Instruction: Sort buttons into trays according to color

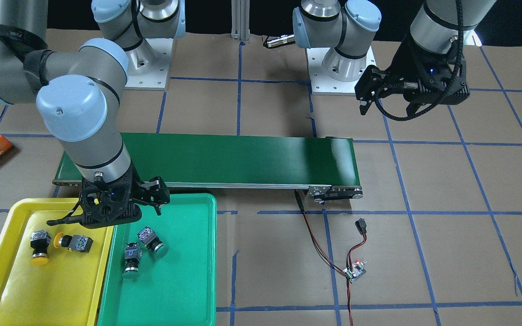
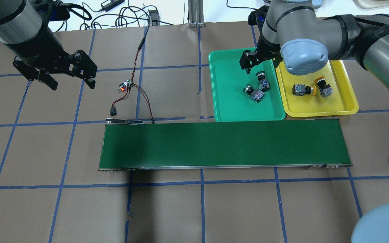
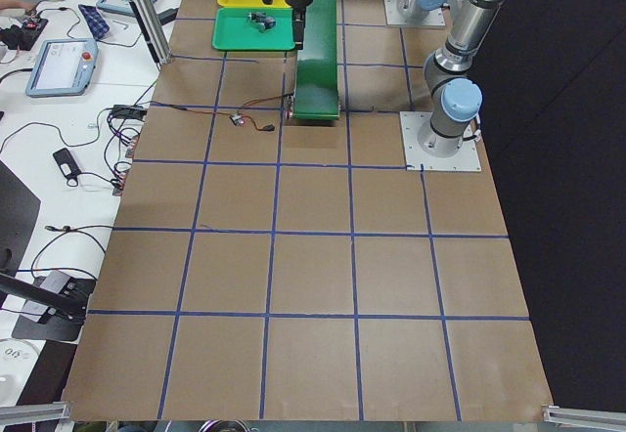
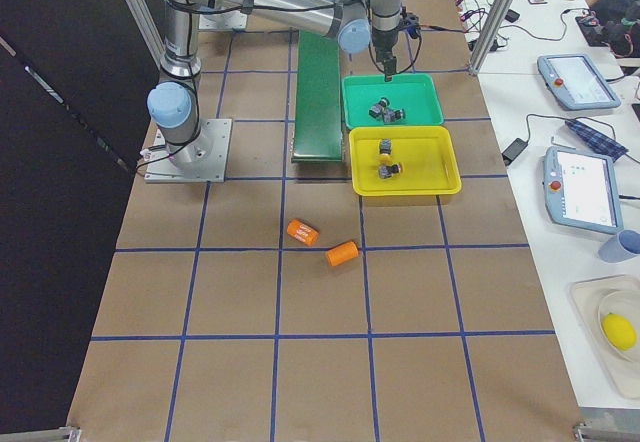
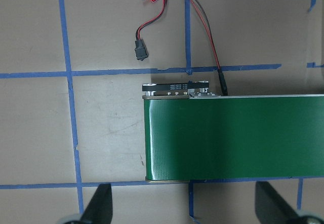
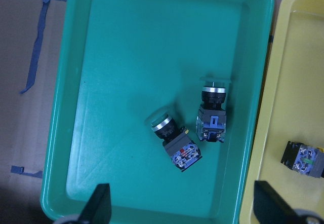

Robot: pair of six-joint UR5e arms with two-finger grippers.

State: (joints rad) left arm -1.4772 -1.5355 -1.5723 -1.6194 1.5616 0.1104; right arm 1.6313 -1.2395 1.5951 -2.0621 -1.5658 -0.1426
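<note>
Green buttons in green tray, beneath spread right tool

Green-capped buttons in green tray, yellow-capped buttons in yellow tray, dark-green belt.

left arm: forearm slanting down, wrist pointing straight down | left gripper: jaws spread wide, nothing between them | right arm: stretched far forward, elbow bent, wrist pointing straight down | right gripper: jaws spread wide, nothing between them, held aloft
</note>
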